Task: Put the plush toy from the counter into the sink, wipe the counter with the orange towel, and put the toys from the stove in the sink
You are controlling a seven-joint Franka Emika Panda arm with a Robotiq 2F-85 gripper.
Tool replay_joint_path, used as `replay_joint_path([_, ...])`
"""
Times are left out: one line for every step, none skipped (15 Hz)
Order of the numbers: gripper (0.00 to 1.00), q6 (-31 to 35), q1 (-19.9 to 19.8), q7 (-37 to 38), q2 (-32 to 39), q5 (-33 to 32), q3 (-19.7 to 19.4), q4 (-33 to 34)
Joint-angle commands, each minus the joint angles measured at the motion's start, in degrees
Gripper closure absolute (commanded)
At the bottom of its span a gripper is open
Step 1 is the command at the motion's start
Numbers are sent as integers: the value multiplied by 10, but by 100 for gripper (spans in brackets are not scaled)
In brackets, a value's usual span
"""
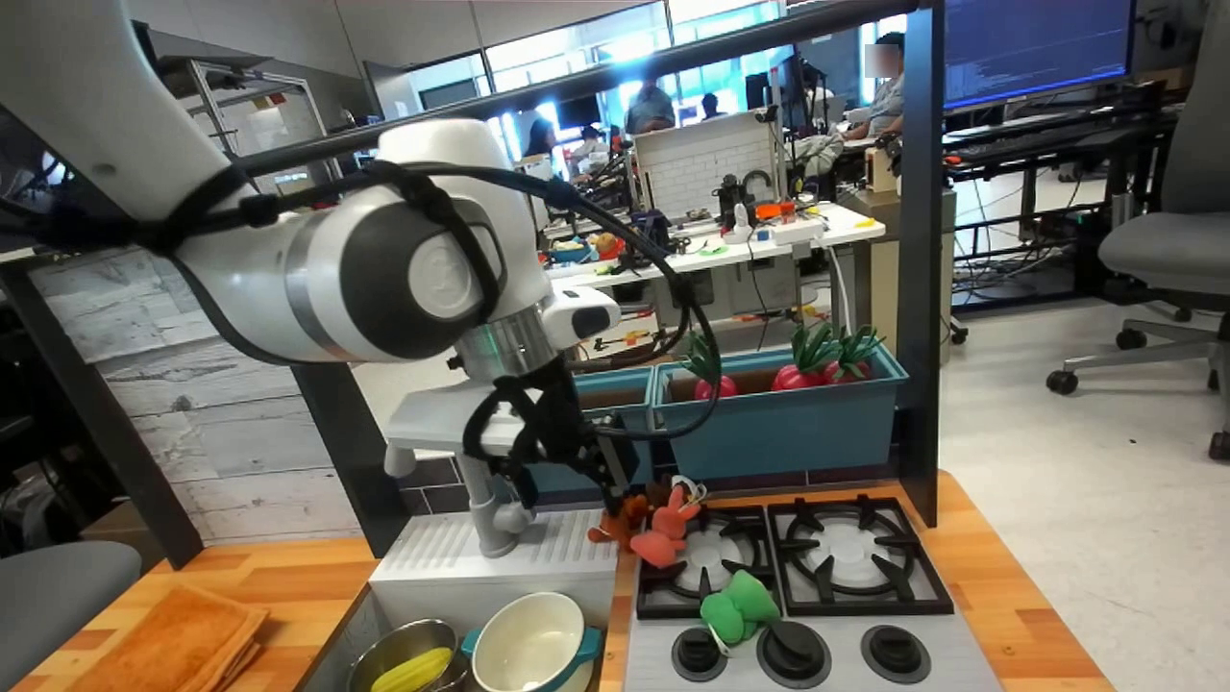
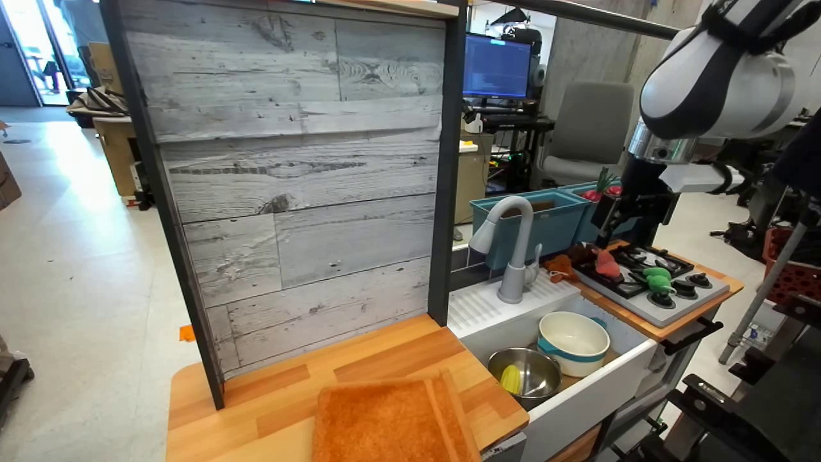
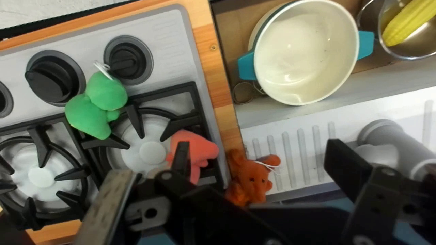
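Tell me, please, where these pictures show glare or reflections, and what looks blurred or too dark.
In an exterior view, glare washes out the windows; in an exterior view, light reflects from the floor; in the wrist view, small highlights sit inside the pot, while the gripper is dark, its nearest parts blurred.

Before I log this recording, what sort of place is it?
Probably a robotics lab with a mock kitchen set up in it: the stove and sink suggest the kitchen, the computer monitor beyond them a workspace.
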Motion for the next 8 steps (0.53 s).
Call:
replay_joint_path([0, -5, -2, 6, 21, 1, -3, 25])
replay_joint_path([0, -7, -5, 7, 37, 1, -4, 40])
replay_joint_path([0, -6, -5, 7, 40, 1, -4, 41])
replay_joint_path([0, -6, -4, 7, 39, 1, -4, 39])
replay_joint_path([0, -6, -3, 7, 38, 1, -3, 38])
replay_joint_path([0, -6, -3, 7, 36, 1, -3, 38])
replay_joint_path([0, 8, 5, 17, 45, 0, -8, 43])
replay_joint_path([0, 4, 15, 33, 60, -1, -18, 58])
